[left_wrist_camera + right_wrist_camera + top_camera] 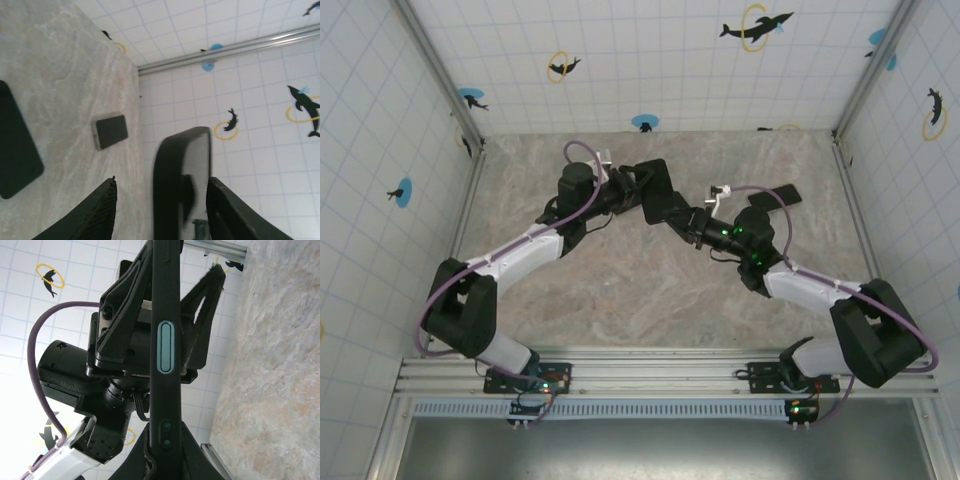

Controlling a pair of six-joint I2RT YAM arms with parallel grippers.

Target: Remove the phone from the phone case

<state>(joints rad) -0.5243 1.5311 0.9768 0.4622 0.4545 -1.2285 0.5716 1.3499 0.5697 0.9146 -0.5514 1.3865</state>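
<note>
A black phone case [657,193] with a teal side button is held in the air over the middle of the table, between both arms. My right gripper [694,221] is shut on its lower end, and the right wrist view shows the case [165,300] edge-on, rising from the gripper [165,434]. My left gripper [630,186] is open around the other end. In the left wrist view the case [169,190] stands between the spread fingers [102,212] with a gap on each side, its glossy face turned right. I cannot tell the phone apart from the case.
A small dark slab with a grey rim [110,131] lies flat on the marble table near the right wall; in the top view it is the slab [788,194]. A larger black flat object [15,145] lies closer. Tiled walls enclose the table [620,290].
</note>
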